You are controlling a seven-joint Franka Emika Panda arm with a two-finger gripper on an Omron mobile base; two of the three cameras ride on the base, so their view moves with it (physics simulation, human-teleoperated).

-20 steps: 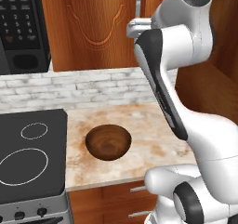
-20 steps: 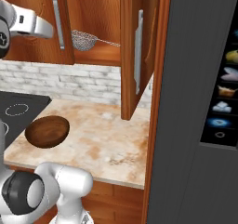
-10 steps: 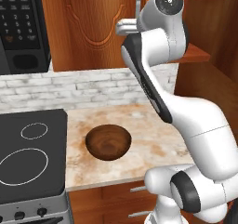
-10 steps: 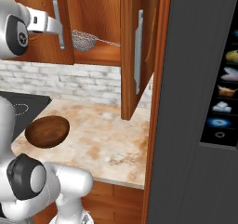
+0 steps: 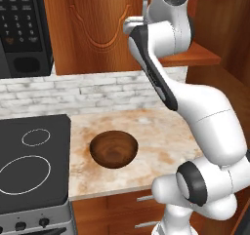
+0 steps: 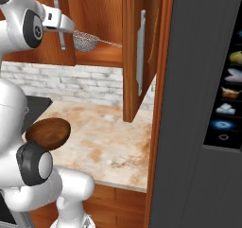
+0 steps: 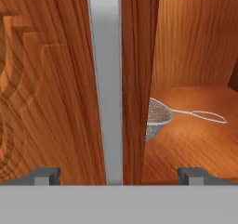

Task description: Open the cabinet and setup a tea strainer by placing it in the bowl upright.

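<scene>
The one tea strainer (image 7: 157, 117), a grey mesh basket with a thin wire handle, sits right of centre in my hand view on the shelf (image 7: 195, 144) of the cabinet (image 6: 101, 28), whose right door hangs open. My hand (image 7: 116, 174) is spread wide, empty, its two fingertips (image 7: 44, 175) straddling the closed left door's silver handle (image 7: 104, 79). One brown wooden bowl (image 5: 113, 148) rests on the bench (image 5: 161, 136), lower centre of the left base view.

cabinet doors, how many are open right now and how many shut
2 doors: 1 open, 1 shut. The right door of the cabinet is swung out, exposing the tea strainer on the shelf. The left door is shut; the open gripper faces its handle.
</scene>
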